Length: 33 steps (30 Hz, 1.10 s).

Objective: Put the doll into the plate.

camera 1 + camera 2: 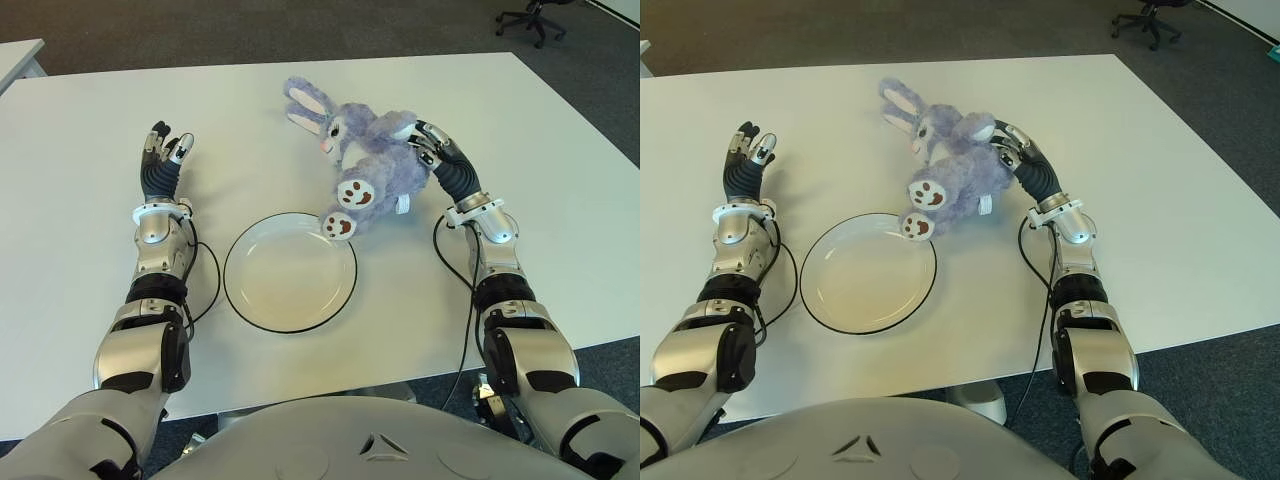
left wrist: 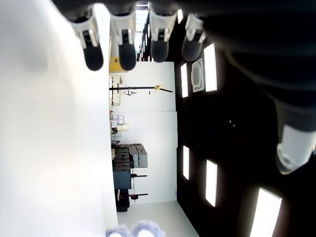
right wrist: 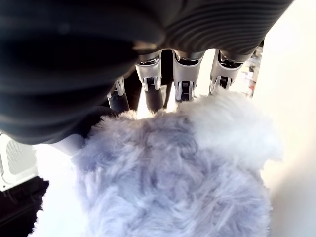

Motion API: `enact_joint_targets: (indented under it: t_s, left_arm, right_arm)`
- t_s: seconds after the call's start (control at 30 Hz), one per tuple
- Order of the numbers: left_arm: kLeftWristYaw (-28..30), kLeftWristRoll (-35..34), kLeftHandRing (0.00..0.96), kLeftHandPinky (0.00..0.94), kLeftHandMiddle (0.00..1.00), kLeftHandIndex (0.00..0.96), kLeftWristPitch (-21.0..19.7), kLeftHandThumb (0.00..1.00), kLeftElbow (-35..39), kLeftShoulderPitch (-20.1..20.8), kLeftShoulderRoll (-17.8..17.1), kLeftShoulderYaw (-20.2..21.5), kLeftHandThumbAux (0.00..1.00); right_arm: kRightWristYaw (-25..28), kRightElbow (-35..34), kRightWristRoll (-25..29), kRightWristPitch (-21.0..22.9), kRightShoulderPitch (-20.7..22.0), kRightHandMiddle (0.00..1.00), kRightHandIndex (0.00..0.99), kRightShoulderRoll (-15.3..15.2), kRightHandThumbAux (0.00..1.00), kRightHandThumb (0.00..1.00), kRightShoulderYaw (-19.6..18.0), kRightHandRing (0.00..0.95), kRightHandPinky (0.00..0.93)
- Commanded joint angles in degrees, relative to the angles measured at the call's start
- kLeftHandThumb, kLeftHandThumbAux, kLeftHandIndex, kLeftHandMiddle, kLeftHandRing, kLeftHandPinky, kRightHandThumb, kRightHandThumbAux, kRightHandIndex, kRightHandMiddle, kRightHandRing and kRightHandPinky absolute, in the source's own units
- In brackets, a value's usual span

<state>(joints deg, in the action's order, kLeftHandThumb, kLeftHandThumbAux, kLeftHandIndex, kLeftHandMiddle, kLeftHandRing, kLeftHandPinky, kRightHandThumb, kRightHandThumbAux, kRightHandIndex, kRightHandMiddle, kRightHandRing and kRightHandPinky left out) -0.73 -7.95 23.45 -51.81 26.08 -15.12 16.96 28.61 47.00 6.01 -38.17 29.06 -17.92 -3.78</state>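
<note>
Across the white desk [image 1: 80, 150], the biggest thing in view, the work sat near the middle; beyond its far edge at twelve o'clock lay dark carpet, with an office chair [image 1: 530, 20] at about one o'clock; the left wrist view caught ceiling light panels and some shelving far off, too small to read. Next in size came the doll [image 1: 365, 165], a fluffy lilac rabbit lying on its side, ears toward eleven o'clock and brown-padded feet toward seven; one foot touched or overhung the rim of the plate [image 1: 290, 272] at the plate's one o'clock, while the body lay on the desk, so the doll was not yet in the plate. That plate, white with a dark rim and nothing else on it, sat directly ahead of the robot at six o'clock from the doll. The right hand [image 1: 425, 140] was at the doll's three o'clock side, fingers curled into the fur; its wrist view showed fingers [image 3: 182, 81] pressed over the plush, which read as a hold on the body, probably taken from the side so the toy could be dragged or lifted toward the plate. The left hand [image 1: 163, 155] showed at about half past ten of the plate, well apart from it, fingers extended and holding nothing, likely kept clear of the path.
</note>
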Motion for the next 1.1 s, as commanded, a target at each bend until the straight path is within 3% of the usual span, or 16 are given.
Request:
enact_joint_targets:
  t_s: [0.03,0.3,0.5,1.1]
  left_arm:
    - [-0.6,0.6,0.105,0.141,0.075,0.000,-3.2,0.021,-4.5,-6.5,2.7,-0.8,0.522]
    - [-0.4,0.6,0.111,0.148,0.076,0.000,-3.2,0.023,-4.4,-6.5,2.7,-0.8,0.526]
    - [-0.5,0.5,0.110,0.139,0.077,0.000,-3.2,0.026,-4.4,-6.6,2.8,-0.7,0.528]
    - [-0.2,0.5,0.104,0.138,0.073,0.000,-3.3,0.025,-4.2,-6.7,2.8,-0.8,0.525]
  right_arm:
    - [0.3,5.4,-0.5,2.2,-12.4,0.041,0.087,4.7,0.391,0.797,1.5,0.112,0.183]
    - [2.2,5.7,-0.3,1.9,-12.3,0.000,0.000,4.5,0.325,0.623,1.8,0.003,0.103]
    - [1.7,5.8,-1.7,1.5,-12.3,0.000,0.000,4.0,0.272,0.562,2.4,0.000,0.047]
    - [-3.2,5.0,-7.2,0.6,-12.7,0.000,0.000,2.0,0.168,0.496,5.1,0.000,0.014]
